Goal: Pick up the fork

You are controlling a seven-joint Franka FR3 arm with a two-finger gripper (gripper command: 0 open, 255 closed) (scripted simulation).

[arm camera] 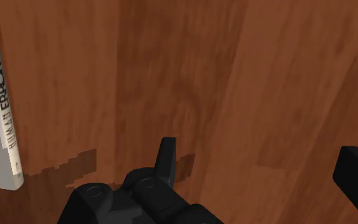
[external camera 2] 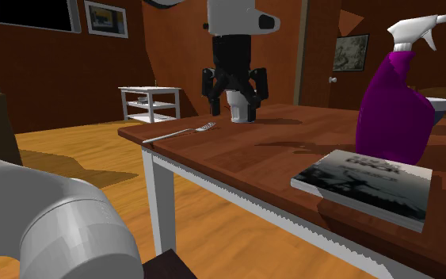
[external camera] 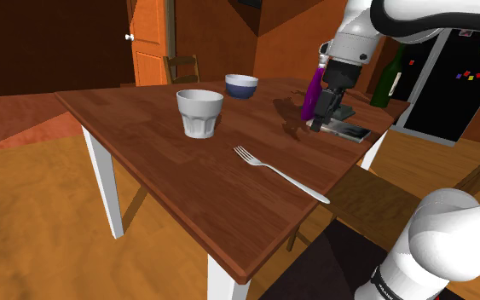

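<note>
**Travel first, then close**

The pincer [external camera 2: 235,101] hovers wide open over bare desk [external camera: 144,119], beside a book [external camera: 349,129]. The fork [external camera: 280,174] lies flat near the desk's edge at the shoulder view's right, well apart. Best to straddle the thin handle crosswise (it sits low) and descend fully.

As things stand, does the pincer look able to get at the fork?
Probably yes: the fork lies flat on bare tabletop, apart from the cup, and nothing stands between it and the open pincer.

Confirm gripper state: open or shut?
Open. In the wrist view the gripper has its fingers standing wide apart over the bare wooden table, clasping nothing.
</note>
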